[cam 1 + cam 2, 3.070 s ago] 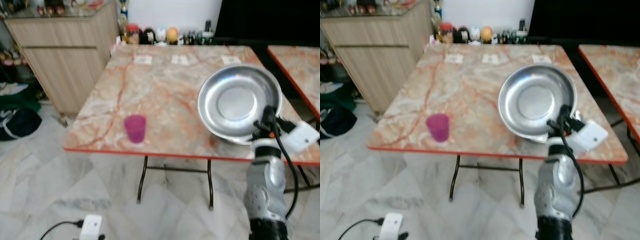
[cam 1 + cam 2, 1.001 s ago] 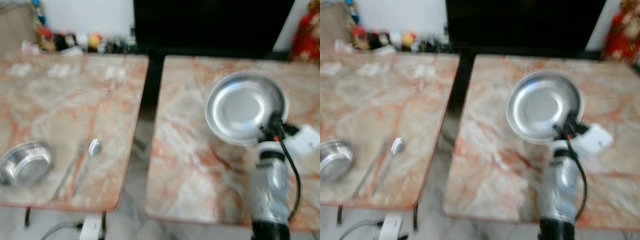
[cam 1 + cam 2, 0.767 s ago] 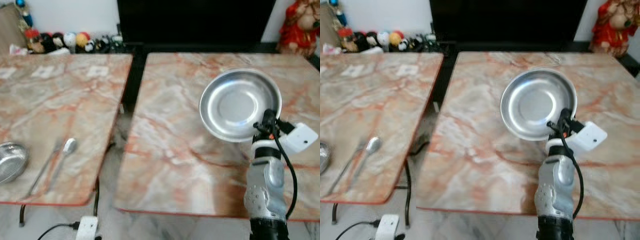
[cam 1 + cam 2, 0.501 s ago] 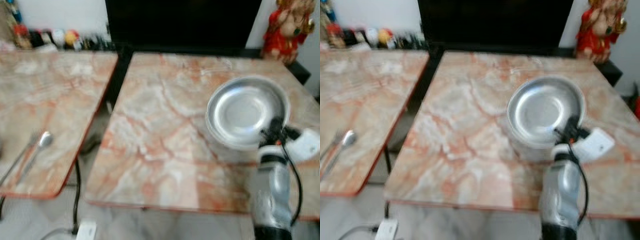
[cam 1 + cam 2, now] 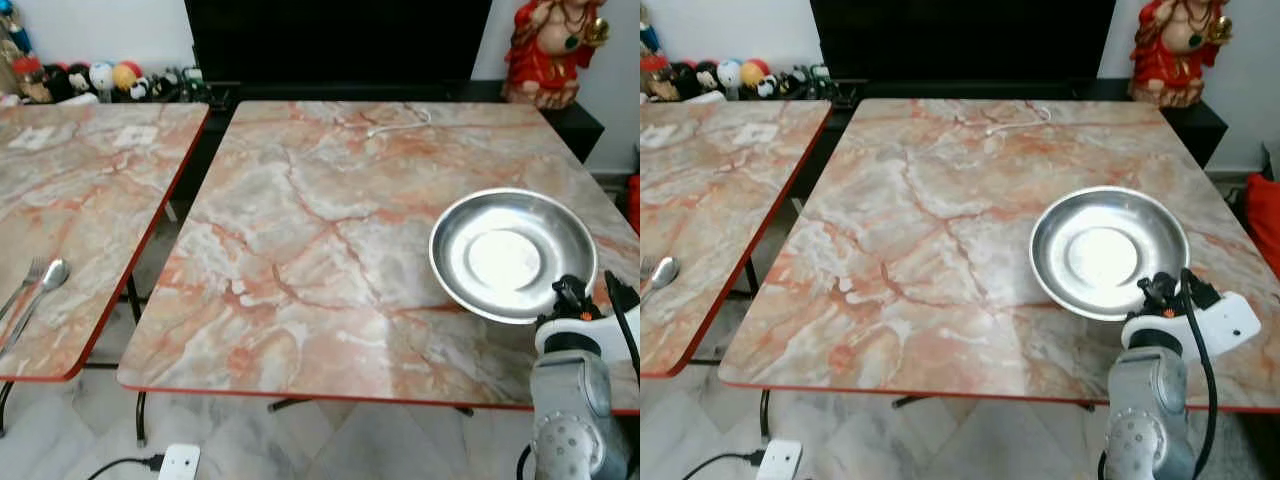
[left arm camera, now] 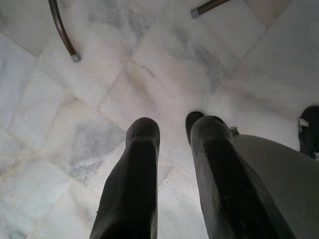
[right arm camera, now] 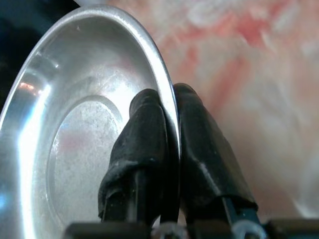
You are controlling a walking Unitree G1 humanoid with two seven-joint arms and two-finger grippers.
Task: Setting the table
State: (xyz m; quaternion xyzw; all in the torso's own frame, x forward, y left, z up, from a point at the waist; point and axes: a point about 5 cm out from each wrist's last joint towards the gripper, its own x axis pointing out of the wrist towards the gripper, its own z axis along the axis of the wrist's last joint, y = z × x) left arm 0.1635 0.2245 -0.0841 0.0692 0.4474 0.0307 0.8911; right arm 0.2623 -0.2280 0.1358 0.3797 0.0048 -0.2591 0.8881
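Marble desk (image 5: pixel 330 240) spreads bare toward its red front edge; right end effector (image 7: pixel 169 124) pinches the empty steel plate's (image 5: pixel 513 255) rim above the desk's right side. Left end effector (image 6: pixel 174 144), fingers parted, hangs over the floor (image 6: pixel 99 74).

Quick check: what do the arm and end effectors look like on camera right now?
The right arm is a silver metal forearm with a black cable looping along it and a white box at the wrist. Both end effectors have two long, rounded black fingers, matte and slightly scuffed.
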